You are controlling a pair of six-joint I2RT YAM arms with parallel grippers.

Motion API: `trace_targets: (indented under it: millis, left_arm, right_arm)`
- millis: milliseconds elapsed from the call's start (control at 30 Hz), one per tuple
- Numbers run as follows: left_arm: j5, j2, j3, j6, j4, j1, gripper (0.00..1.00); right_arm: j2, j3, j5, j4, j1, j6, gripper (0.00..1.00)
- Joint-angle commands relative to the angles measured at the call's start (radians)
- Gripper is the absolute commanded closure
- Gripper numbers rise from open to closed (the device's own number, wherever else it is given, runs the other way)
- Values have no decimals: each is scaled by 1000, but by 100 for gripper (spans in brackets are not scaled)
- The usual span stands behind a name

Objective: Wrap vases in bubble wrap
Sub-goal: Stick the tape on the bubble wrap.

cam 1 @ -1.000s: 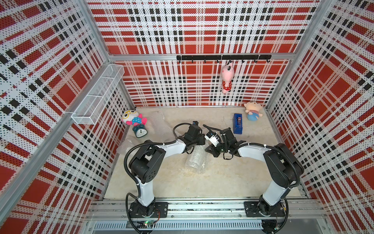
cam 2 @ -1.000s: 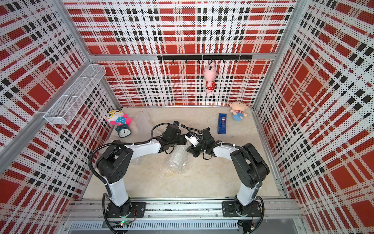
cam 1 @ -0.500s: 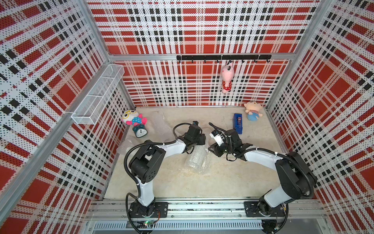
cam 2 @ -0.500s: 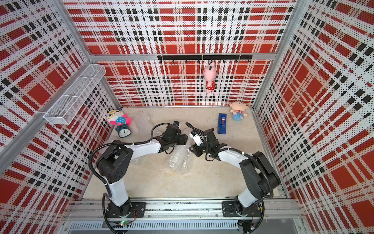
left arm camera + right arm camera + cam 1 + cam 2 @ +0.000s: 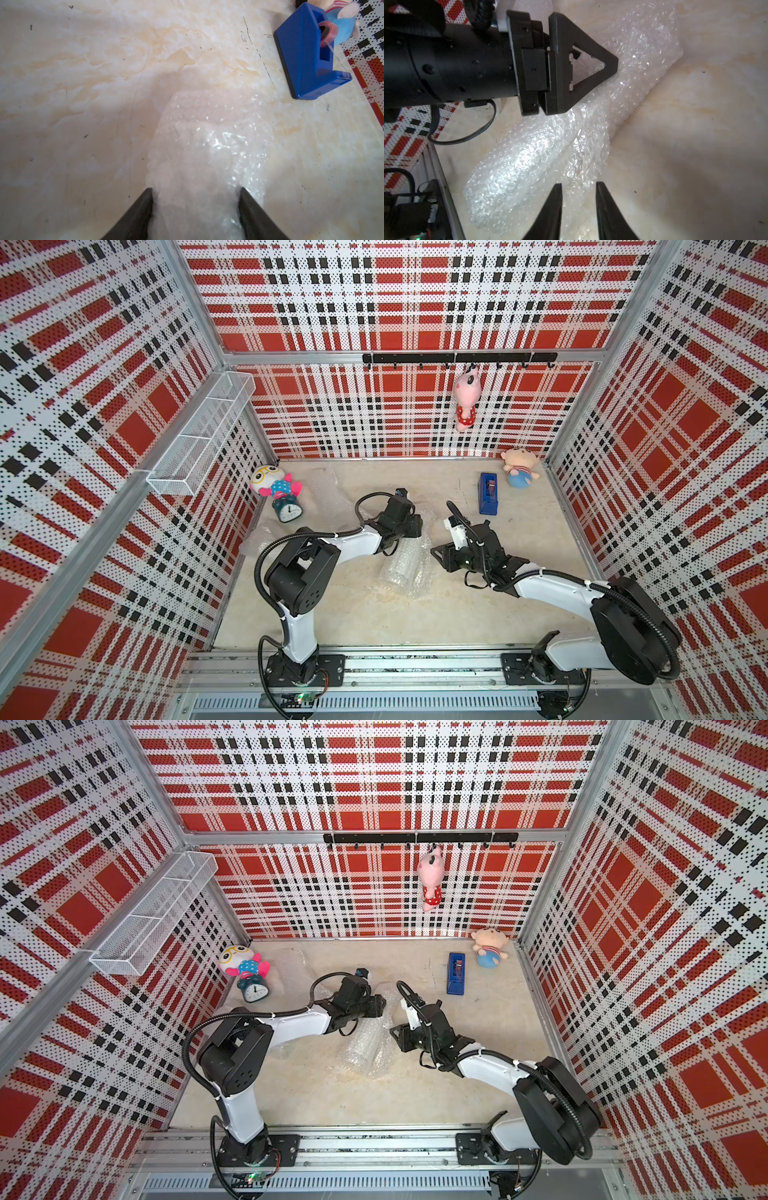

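Clear bubble wrap [image 5: 401,568] lies rolled into a bundle in the middle of the tabletop [image 5: 374,622], on its side between the two arms. In both top views [image 5: 365,1048] it runs from the left arm's tip toward the near edge. The vase inside cannot be made out through the plastic.

The left pincer [image 5: 196,191] has a finger on each side of the bundle's far end, pressed into the wrap at about half spread, so it holds the roll. The right pincer [image 5: 579,187] stands narrowly parted just beside the bundle, over the loose flap [image 5: 587,162], with nothing gripped.

The step in hand looks like closing the wrap: the roll is formed, but its outer edge lies slack on the tabletop. The next move probably falls to the right pincer. It needs a low approach to catch the thin flap, then a pull over the roll while the left pincer pins it.

The blue tape dispenser [image 5: 488,493] stands well apart at the back right. A spare sheet [image 5: 328,489] lies at the back left.
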Motion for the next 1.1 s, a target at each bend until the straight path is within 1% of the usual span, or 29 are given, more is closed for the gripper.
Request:
trace_targets:
  millis: [0, 167, 367, 633, 767, 800, 867, 967, 1033, 1067]
  left_arm:
    - [-5, 15, -19, 7, -55, 5, 37]
    - [-5, 12, -19, 5, -53, 3, 37]
    - [-4, 13, -18, 3, -53, 4, 37]
    - [-1, 18, -16, 3, -51, 1, 37]
    - [-1, 16, -18, 3, -50, -1, 37]
    - [-1, 16, -20, 2, -48, -1, 37]
    - [-1, 15, -20, 2, -48, -2, 37]
    - [0, 18, -21, 2, -48, -5, 37]
    - [-1, 13, -22, 0, -47, -5, 37]
    - [-2, 13, -23, 0, -46, -5, 37]
  right_arm:
    - [0, -7, 56, 76, 10, 132, 69]
    - [71, -4, 46, 145, 11, 178, 69]
    - [129, 26, 53, 126, 10, 188, 69]
    - [181, 30, 17, 193, 10, 221, 68]
    - [210, 47, 6, 221, 10, 233, 70]
    - [217, 50, 3, 225, 10, 235, 72]
    - [227, 56, -7, 249, 10, 237, 80]
    - [229, 59, -16, 275, 10, 246, 84]
    - [232, 59, -18, 292, 10, 258, 81]
    - [236, 63, -21, 295, 10, 262, 76]
